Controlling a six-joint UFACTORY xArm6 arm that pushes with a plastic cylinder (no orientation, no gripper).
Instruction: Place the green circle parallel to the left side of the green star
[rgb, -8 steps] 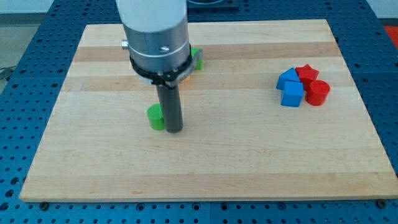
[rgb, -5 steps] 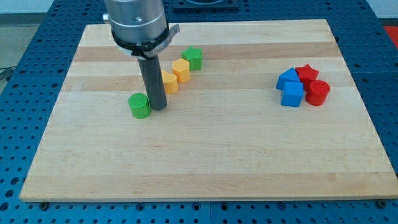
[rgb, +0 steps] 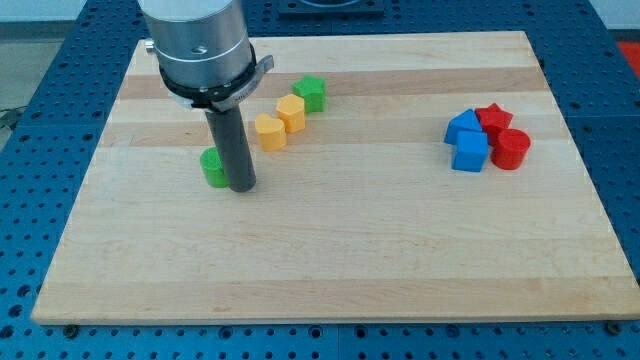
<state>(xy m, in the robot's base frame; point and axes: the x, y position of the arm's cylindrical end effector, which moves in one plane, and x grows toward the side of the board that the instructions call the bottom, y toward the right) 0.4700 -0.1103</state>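
The green circle (rgb: 212, 167) lies left of the board's middle, partly hidden behind my rod. My tip (rgb: 241, 186) rests on the board touching the circle's right side, a little below it. The green star (rgb: 311, 92) sits near the view's top, well up and to the right of the circle.
Two yellow blocks (rgb: 269, 131) (rgb: 291, 112) lie in a diagonal line between the tip and the green star. At the right, two blue blocks (rgb: 468, 148) (rgb: 461, 126), a red star (rgb: 492, 118) and a red cylinder (rgb: 511, 148) cluster together. The wooden board (rgb: 320, 260) sits on a blue perforated table.
My tip has moved left and slightly up the view, pushing the green circle the same way. The other blocks have not moved.
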